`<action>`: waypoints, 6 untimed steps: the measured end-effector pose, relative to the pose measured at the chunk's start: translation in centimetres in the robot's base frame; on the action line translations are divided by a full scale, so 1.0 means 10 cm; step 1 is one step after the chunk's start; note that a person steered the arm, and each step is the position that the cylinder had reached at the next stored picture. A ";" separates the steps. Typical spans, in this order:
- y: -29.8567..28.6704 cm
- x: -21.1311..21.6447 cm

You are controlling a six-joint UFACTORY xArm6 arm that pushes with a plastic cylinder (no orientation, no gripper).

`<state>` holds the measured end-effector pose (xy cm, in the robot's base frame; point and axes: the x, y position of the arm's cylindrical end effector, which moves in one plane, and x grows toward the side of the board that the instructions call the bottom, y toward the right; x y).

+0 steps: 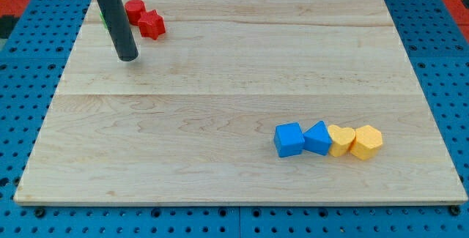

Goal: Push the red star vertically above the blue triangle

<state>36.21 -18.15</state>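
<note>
Showing a wooden board (220, 106) on a blue pegboard (440, 62). My tip (128, 58) rests on the board near its 11 o'clock corner; the rod ends bare and holds nothing. The red star (152, 25) lies near the tip, at its 1 o'clock, touching a red cylinder (135, 9). Toward the board's 4 o'clock sits a touching row: blue cube (289, 139), blue triangle (318, 137), yellow heart (341, 140), yellow hexagon (366, 142), well apart from the star.
</note>
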 end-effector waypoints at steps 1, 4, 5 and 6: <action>0.02 0.00; -0.31 -0.16; -0.58 -0.50; -0.17 -0.67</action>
<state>29.49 -19.83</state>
